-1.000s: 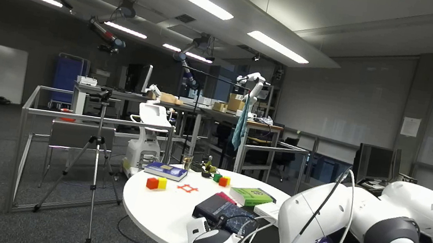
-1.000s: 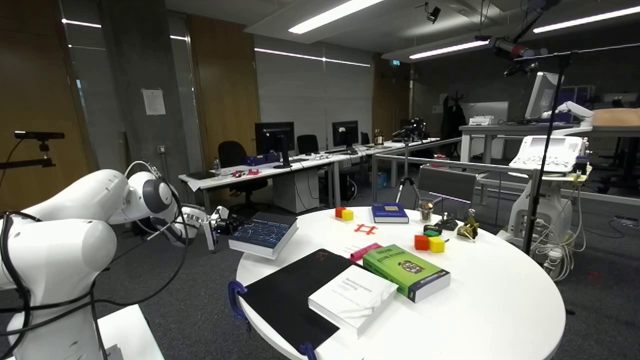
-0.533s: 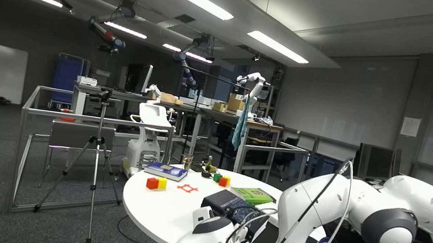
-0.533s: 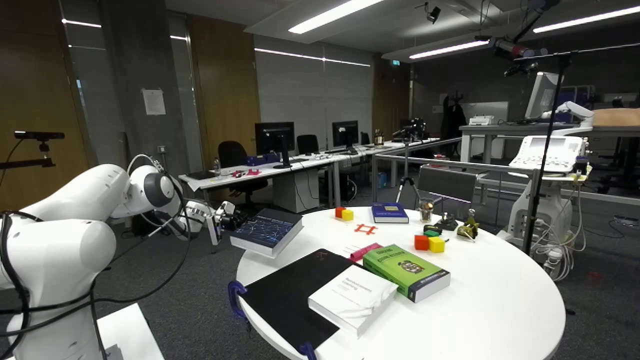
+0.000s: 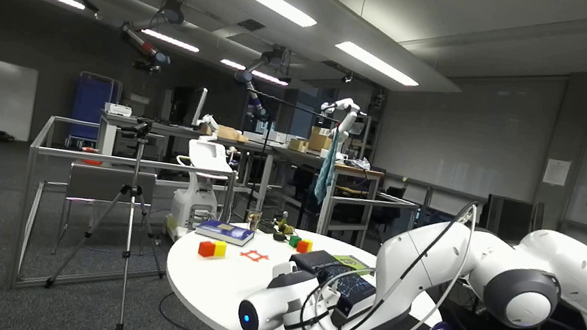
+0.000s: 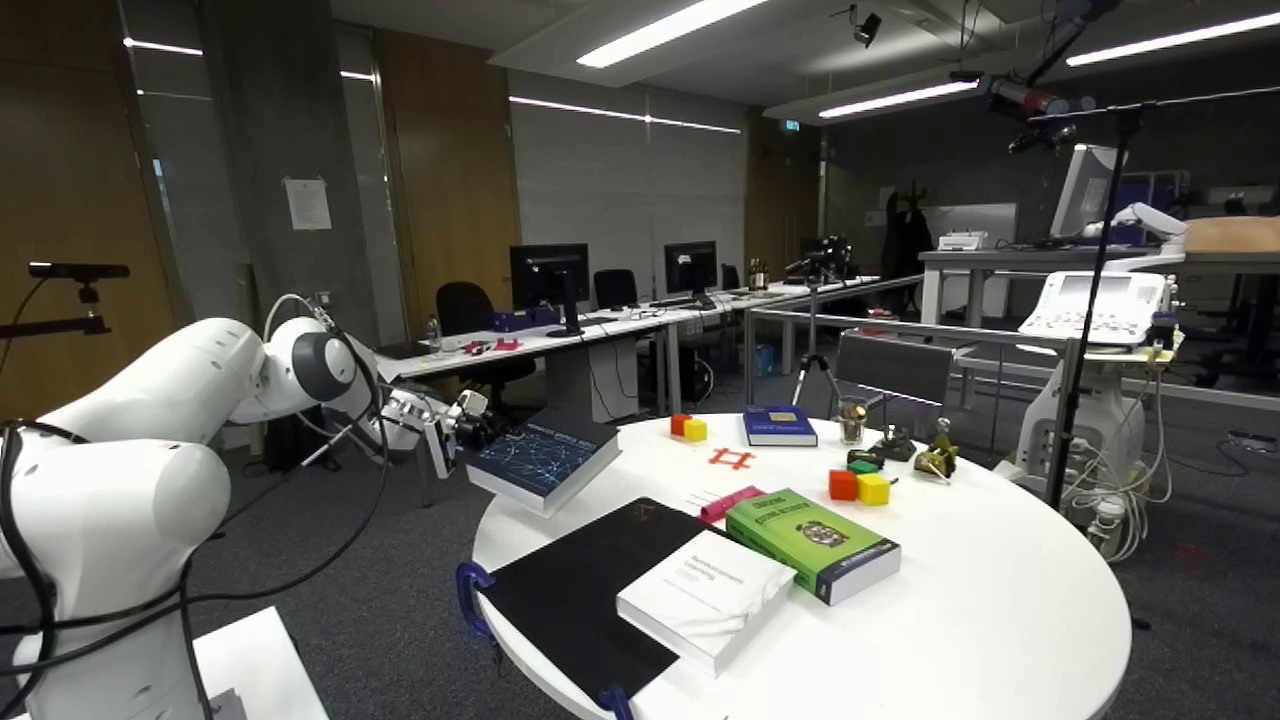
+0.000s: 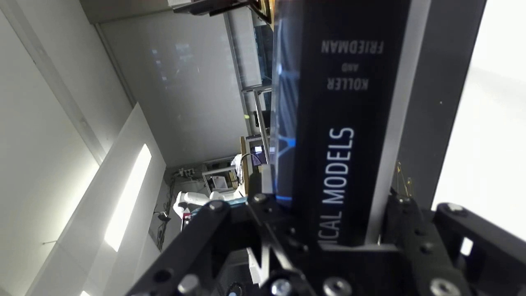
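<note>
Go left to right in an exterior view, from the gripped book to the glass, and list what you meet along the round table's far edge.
In an exterior view: dark book held in the gripper → red block → yellow block → blue book → glass.

In an exterior view, on the round white surface [image 6: 980,590], lower right, the thick white book [image 6: 703,592] lies partly over the flat black mat [image 6: 570,580], left of the thick green book [image 6: 800,538]; left of centre, the thick black book [image 6: 545,462] sits in the black hand [image 6: 490,437].
</note>
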`<state>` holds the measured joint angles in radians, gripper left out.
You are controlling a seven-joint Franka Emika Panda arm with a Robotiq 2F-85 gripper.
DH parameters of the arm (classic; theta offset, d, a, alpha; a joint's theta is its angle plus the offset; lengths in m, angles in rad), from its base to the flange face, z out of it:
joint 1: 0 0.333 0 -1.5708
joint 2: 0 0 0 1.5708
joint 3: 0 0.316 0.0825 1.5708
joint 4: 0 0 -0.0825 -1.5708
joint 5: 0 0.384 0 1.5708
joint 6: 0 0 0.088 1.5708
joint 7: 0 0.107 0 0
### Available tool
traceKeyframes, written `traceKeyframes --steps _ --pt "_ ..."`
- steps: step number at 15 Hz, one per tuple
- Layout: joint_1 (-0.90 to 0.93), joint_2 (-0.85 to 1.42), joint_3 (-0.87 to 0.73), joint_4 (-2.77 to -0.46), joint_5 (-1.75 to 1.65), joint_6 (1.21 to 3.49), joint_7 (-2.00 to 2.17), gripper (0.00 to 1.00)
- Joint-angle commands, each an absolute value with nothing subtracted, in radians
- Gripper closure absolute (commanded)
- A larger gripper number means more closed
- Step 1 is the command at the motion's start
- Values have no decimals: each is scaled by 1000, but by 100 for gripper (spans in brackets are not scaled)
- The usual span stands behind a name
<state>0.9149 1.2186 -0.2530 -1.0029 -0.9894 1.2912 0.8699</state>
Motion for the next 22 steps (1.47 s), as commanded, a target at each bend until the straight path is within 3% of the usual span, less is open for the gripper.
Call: traceKeyframes --steps 1,22 --pt "926 1101 -317 -1100 -1021 1203 858 73" --pt "758 880 -346 -1244 -957 1329 759 73"
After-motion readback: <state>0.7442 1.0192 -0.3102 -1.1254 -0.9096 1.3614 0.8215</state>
